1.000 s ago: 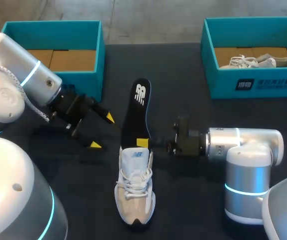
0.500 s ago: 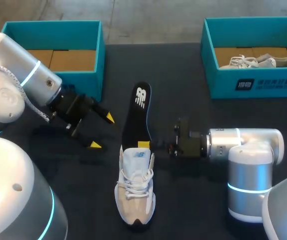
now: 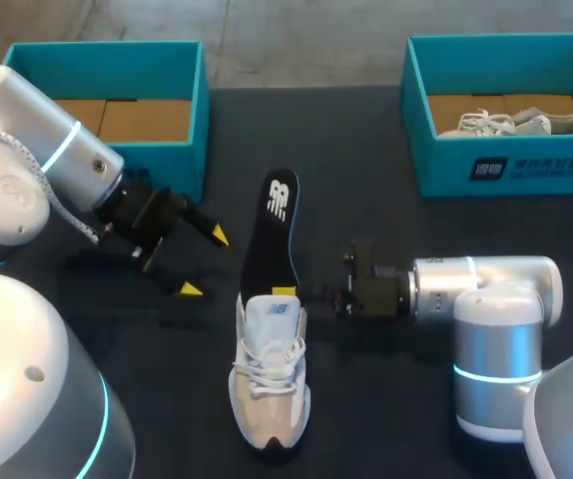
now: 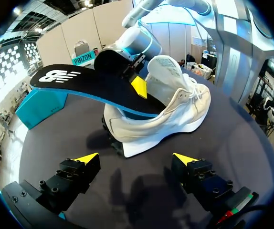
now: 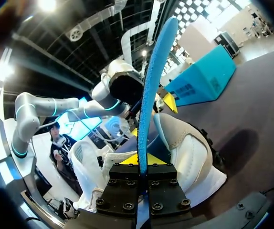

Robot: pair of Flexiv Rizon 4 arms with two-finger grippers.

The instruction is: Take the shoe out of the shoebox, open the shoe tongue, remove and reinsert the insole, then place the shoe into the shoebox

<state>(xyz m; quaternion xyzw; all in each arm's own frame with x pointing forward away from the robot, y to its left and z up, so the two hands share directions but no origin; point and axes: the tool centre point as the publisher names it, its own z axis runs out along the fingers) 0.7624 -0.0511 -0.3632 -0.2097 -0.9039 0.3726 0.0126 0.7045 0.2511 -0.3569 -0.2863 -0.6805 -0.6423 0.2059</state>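
A white and beige shoe (image 3: 270,371) stands on the dark table, toe toward the near edge. A black insole (image 3: 272,232) slants up out of its opening and past the heel. My right gripper (image 3: 286,290) is shut on the insole's edge just behind the shoe's collar. In the right wrist view the insole (image 5: 152,86) rises edge-on from between the shut right gripper (image 5: 140,160), with the shoe (image 5: 190,149) under it. My left gripper (image 3: 205,262) stands open to the shoe's left, holding nothing. From the left wrist, the left gripper (image 4: 136,158) faces the shoe (image 4: 175,112) and insole (image 4: 87,83).
A teal shoebox (image 3: 157,160) with a cardboard floor sits at the back left, close behind my left arm. A second teal shoebox (image 3: 446,165) at the back right holds another pale shoe (image 3: 511,124).
The insole has slid a little toward the shoe, its far end now nearer. My right gripper shifted slightly with it. The left arm has not moved.
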